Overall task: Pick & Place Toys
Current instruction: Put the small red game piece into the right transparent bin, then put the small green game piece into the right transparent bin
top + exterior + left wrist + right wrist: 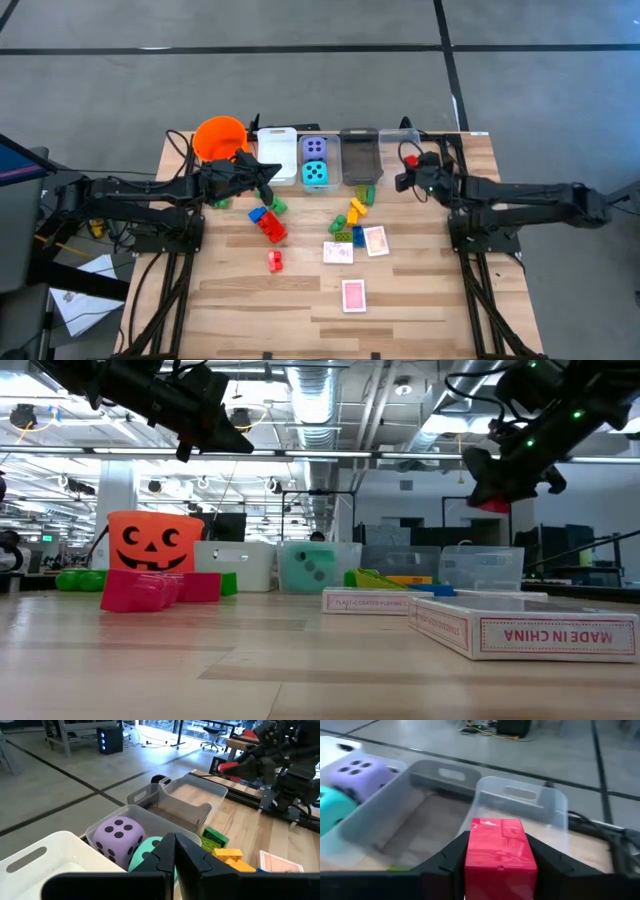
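Right gripper (495, 870) clamped on a red brick (499, 851), held in the air above the clear bin (520, 802) at the desk's (420, 300) far edge, toward the right corner. Left gripper (174, 851) pinched together, hanging beside the white bin. Other bricks (352, 212) and pink-backed cards (354, 295) lie mid-desk.

Text I can read, low view | nearest card box (525, 630): "MADE IN CHINA", upside down on its side | card box behind (365, 601): small print, "PLAYING CARDS" just legible
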You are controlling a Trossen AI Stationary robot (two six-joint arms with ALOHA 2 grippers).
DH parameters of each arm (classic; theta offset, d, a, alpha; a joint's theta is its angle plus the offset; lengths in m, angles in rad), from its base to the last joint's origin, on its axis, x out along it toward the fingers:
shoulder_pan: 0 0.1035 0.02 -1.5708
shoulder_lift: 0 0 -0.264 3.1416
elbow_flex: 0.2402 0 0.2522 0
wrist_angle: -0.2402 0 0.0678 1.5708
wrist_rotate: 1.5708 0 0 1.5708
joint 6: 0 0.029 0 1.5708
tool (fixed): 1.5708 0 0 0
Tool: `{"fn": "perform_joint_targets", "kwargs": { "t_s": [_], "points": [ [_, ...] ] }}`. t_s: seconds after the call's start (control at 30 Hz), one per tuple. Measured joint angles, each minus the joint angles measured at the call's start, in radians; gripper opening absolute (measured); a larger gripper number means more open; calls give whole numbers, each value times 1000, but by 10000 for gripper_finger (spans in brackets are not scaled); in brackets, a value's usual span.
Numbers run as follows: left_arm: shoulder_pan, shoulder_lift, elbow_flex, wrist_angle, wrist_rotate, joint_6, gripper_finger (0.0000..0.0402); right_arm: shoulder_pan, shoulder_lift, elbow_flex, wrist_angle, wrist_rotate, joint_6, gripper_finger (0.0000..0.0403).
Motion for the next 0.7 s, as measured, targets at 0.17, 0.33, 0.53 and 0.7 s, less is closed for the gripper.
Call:
{"fn": "perform_joint_targets", "kwargs": {
  "t_s": [0.17, 0.33, 0.53, 0.7],
  "points": [
    [0, 0, 0, 2, 0, 0, 0, -77, 33, 0, 61, -61, -69, 149],
    [0, 0, 0, 2, 0, 0, 0, -101, 85, 1, 172, -63, -160, 154],
    [0, 0, 0, 2, 0, 0, 0, -94, 147, 2, 217, -74, -189, 205],
    [0, 0, 0, 2, 0, 0, 0, -97, 174, 2, 218, -39, -190, 247]
  ]
}}
